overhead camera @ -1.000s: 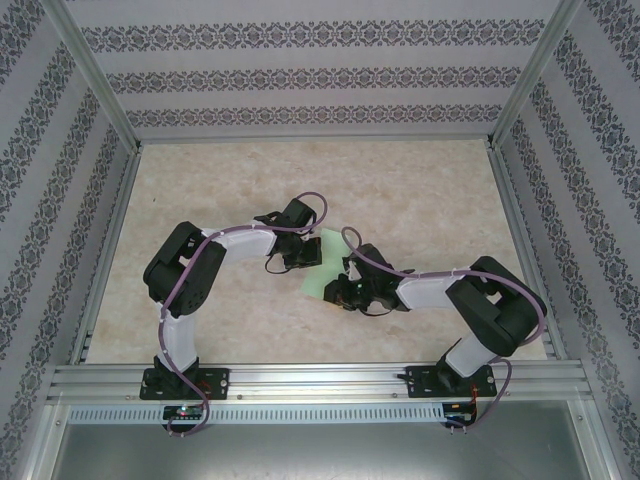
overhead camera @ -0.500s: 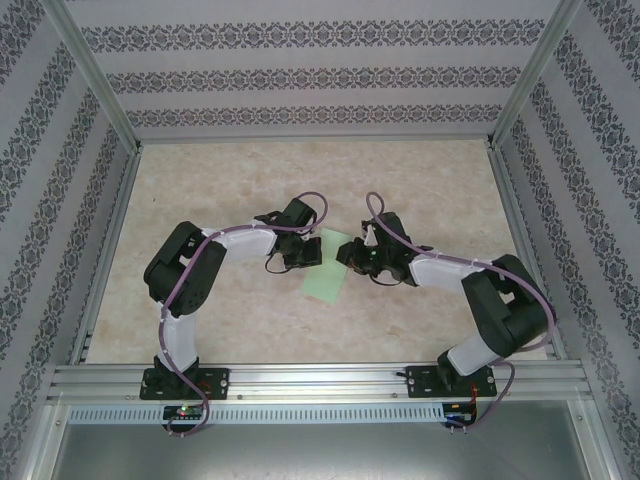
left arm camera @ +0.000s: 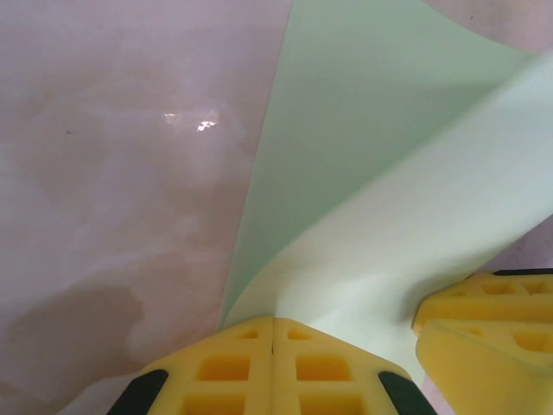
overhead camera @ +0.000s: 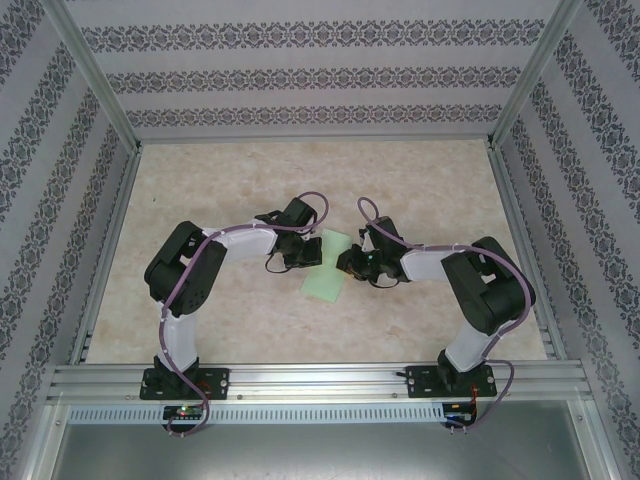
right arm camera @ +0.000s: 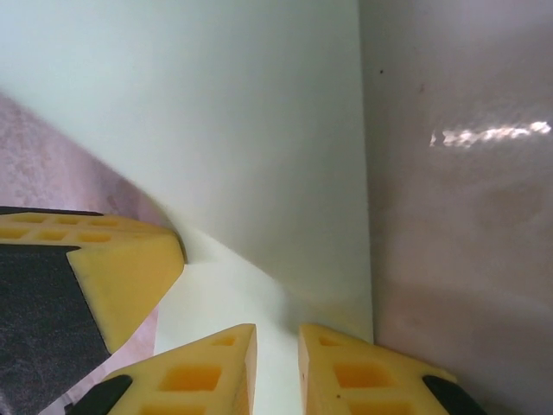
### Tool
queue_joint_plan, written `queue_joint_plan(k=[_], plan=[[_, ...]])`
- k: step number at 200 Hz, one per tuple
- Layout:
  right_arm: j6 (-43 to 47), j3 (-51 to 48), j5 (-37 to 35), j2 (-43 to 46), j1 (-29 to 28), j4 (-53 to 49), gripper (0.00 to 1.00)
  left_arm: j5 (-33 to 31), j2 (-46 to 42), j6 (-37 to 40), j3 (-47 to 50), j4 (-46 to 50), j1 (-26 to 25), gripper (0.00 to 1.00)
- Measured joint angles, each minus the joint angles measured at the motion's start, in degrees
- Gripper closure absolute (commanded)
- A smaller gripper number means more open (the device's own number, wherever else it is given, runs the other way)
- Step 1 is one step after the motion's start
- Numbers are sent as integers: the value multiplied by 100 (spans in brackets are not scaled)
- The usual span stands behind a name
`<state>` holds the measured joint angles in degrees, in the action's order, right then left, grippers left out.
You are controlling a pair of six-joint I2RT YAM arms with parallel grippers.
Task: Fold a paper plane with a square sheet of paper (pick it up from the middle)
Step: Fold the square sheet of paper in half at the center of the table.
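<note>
Two grippers meet on square sheet of paper [overhead camera: 322, 283], mid-table. Left gripper [left arm camera: 273, 333]: pads pressed together, pinching lifted flap. Right gripper [right arm camera: 276, 339]: fingers narrowly apart, sheet edge in gap, not clamped. I judge early fold in hand, no plane yet. Next: close right, carry flap over, align edges, press crease. Beyond: marbled table [overhead camera: 300, 180].

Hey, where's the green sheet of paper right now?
In the top view the green sheet of paper lies midway across the table, between the left claw on its left and the right claw on its right.
</note>
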<state>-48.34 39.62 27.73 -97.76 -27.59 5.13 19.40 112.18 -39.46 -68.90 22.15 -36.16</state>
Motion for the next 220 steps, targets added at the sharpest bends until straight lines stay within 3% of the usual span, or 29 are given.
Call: queue_joint_plan(k=[63,133,220], plan=[[50,522,50,212,107,-216,79,0,0,0,0,2,0,100],[90,645,79,-542,260,-66,79,0,0,2,0,2,0,100],[181,765,125,-240,422,-173,77,-2,0,17,0,2,-2,100]])
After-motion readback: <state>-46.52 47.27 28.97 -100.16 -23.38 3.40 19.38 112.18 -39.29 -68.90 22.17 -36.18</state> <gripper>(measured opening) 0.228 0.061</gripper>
